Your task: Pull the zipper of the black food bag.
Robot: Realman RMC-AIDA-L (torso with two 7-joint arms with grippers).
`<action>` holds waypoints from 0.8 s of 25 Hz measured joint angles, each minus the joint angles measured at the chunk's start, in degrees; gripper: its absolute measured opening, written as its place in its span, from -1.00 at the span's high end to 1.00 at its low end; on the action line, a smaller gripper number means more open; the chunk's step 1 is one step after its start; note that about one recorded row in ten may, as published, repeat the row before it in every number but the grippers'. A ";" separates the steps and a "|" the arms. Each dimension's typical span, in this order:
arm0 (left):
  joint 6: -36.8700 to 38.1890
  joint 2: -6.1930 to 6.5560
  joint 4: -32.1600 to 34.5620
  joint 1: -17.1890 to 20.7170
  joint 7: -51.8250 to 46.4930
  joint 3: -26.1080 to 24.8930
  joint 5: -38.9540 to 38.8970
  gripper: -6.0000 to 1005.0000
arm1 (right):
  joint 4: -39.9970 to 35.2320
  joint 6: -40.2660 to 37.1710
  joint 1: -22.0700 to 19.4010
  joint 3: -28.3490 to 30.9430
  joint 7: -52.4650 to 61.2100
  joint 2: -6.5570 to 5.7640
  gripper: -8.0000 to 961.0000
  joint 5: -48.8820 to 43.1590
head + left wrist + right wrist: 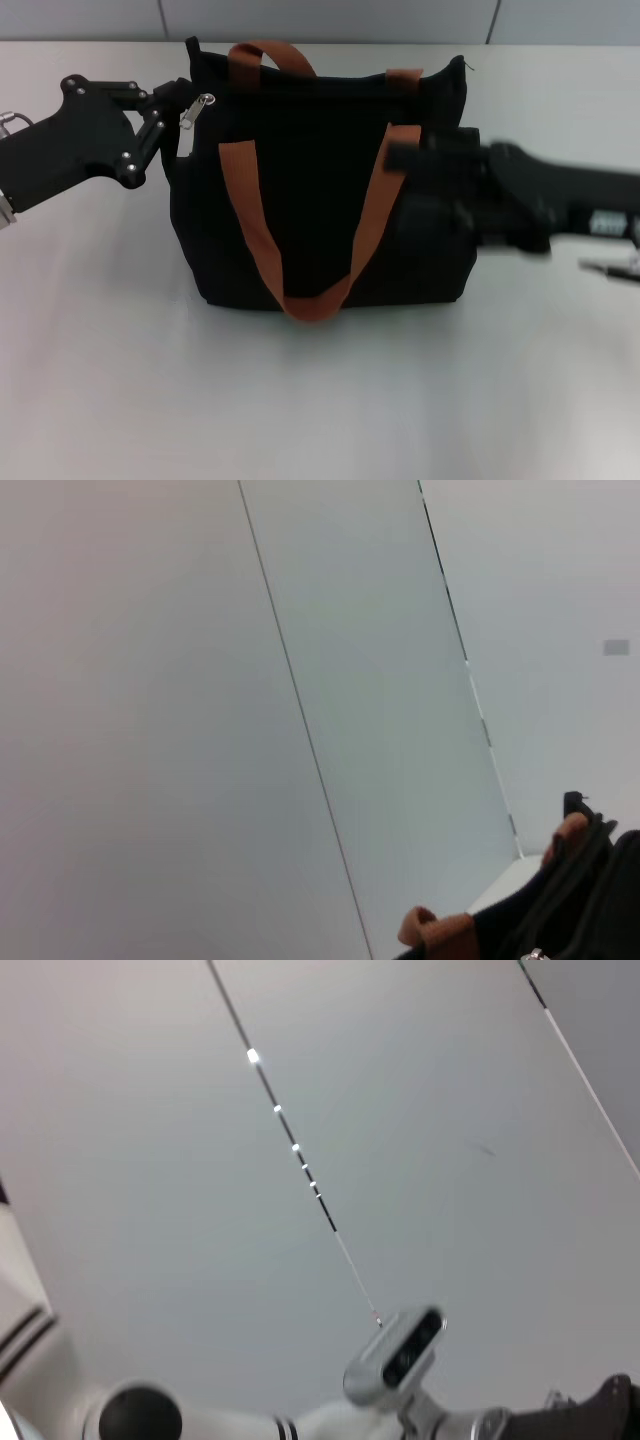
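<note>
The bag sits upright mid-table, rust straps draped down its front; the zipper pull is at the bag's top corner on the robot's left, a tiny silver tab hanging off the track end. The left gripper is right there, fingers close around the corner just beside the tab; whether they actually pinch the metal or only fabric, I can't tell. The right gripper is against the bag's other side near the top, blurred, its fingers lost against the black cloth; can't tell if they're clamped or apart.

Handling guess: soft floppy fabric, light, so the bag will likely slide or fold unless braced; the tab is small, slick metal, best pinched flat at its wide end.

Hard to see: the zip track along the top, so whether it's open or closed is unclear; wrist views mostly show wall, only a sliver of bag.
</note>
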 joint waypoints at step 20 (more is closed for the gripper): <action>1.16 -1.12 0.30 -0.54 4.16 0.10 -1.36 0.93 | -7.95 21.34 15.86 -12.42 33.27 -0.95 -0.38 -2.81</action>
